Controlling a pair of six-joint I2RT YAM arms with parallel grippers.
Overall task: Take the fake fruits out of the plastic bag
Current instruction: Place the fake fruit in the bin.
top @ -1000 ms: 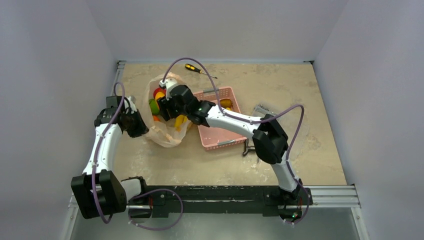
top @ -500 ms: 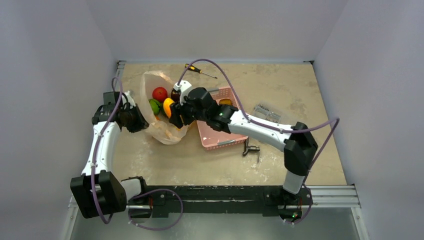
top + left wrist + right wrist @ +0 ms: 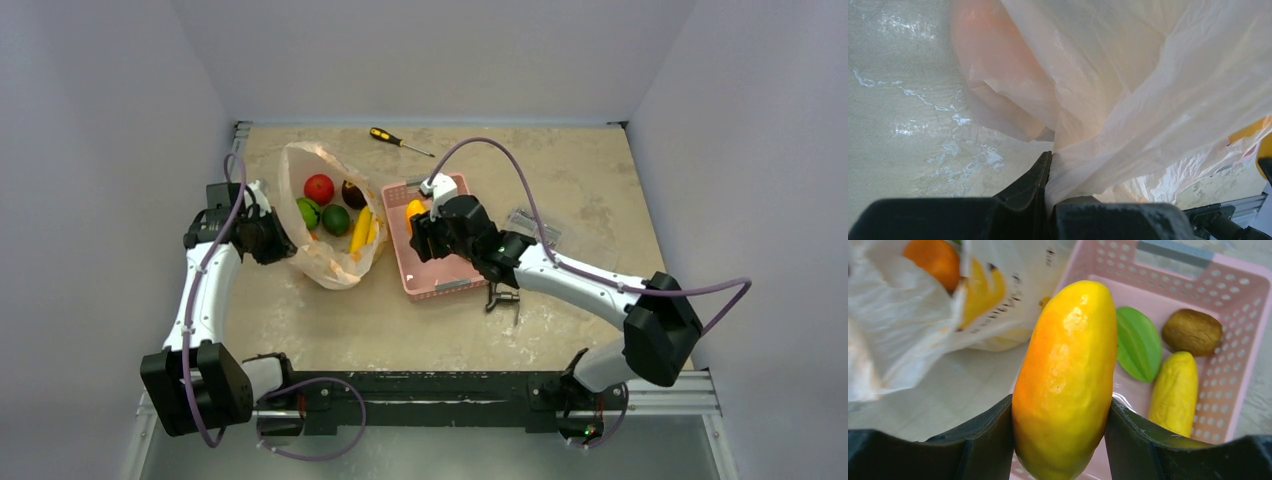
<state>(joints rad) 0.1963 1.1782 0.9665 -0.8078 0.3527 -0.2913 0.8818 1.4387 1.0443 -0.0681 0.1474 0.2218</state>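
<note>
Left wrist view is just over half filled by the plastic bag [image 3: 1128, 100], so nothing inside it can be made out there. Only the two dark fingers of the left hand [image 3: 1049, 162] show at the lower edge, clenched on a gathered fold of the film. In the top external view those fingers are hidden behind the wrist and the bag's edge, and crumpled film masks the near end of the bag.

In the right wrist view the right hand [image 3: 1060, 410] grasps an orange-yellow fruit [image 3: 1068, 350] upright between its fingers, with the fruit's lower end cut off by the frame. It hangs over the left part of the pink basket [image 3: 1248, 305], where a flat green fruit [image 3: 1138, 342], a brown kiwi [image 3: 1192, 331] and a yellow oblong fruit [image 3: 1175, 392] lie. An orange patch behind the film at top left may be fruit or print; I cannot tell which.

The bag lies on the bench [image 3: 560, 170] just left of the basket with its mouth gaping. It is thin, crinkly and pale peach. Inside sit a glossy red apple [image 3: 319, 188], a dark purple-brown fruit [image 3: 353, 193], two green round fruits [image 3: 336, 219] side by side, and yellow bananas [image 3: 362, 230].
</note>
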